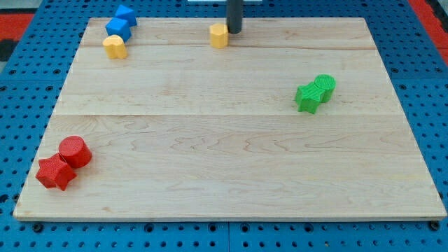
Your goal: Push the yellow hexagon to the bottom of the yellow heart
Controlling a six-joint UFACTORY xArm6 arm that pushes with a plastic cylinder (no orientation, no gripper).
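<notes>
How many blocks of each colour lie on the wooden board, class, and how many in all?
Blue: 2, a cube and another blue block
Yellow: 2, a heart and a hexagon beside my tip
Green: 2, a star and a cylinder
Red: 2, a star and a cylinder
Total: 8
</notes>
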